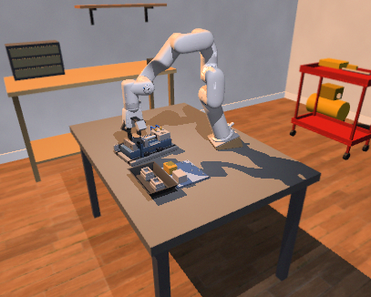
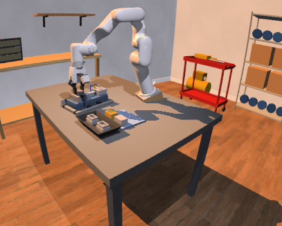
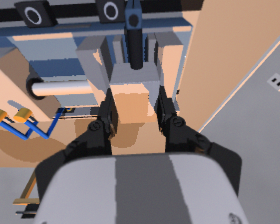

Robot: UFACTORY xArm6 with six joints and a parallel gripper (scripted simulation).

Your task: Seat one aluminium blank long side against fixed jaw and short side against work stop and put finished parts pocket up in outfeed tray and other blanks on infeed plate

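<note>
My gripper (image 3: 136, 97) is shut on a pale aluminium blank (image 3: 135, 97) and holds it down in the opening of the blue vise (image 1: 144, 143). A dark short rod (image 3: 134, 35), the work stop, stands just beyond the blank's far end. I cannot tell whether the blank rests on the low bars. The top and exterior views show the gripper (image 1: 133, 131) (image 2: 78, 91) low over the vise (image 2: 87, 100). Two finished parts (image 1: 147, 172) (image 1: 157, 183) lie in the outfeed tray (image 1: 153, 179). A brass blank (image 1: 170, 167) and another aluminium blank (image 1: 180, 175) lie on the infeed plate (image 1: 190, 173).
Blue hoses with brass fittings (image 3: 21, 122) run at the back right of the vise. The arm's base (image 1: 221, 138) stands at the table's back right. A red cart (image 1: 340, 105) and a wooden bench (image 1: 78, 77) stand off the table.
</note>
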